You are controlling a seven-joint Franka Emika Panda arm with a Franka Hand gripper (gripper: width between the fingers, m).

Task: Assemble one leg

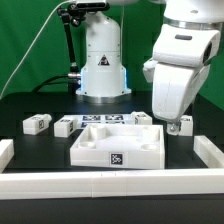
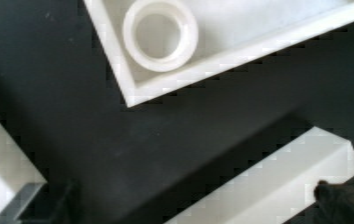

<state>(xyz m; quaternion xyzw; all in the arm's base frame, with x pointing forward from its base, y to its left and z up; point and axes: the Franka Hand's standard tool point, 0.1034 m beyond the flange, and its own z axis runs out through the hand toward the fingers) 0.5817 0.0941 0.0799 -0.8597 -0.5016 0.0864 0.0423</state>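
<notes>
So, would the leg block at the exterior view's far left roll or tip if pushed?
The leg looks boxy and flat-faced, so it would probably slide, not roll. It lies low on the table, so tipping seems unlikely. Hard-looking plastic suggests it is stiff.

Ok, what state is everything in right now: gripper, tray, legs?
Gripper: open, empty, low beside the tray.
Tray socket: empty, no leg fitted.
Leg near the gripper: on the table, not gripped.
Leg at the exterior view's far left: loose on the table.
Marker board: flat behind the tray.
</notes>
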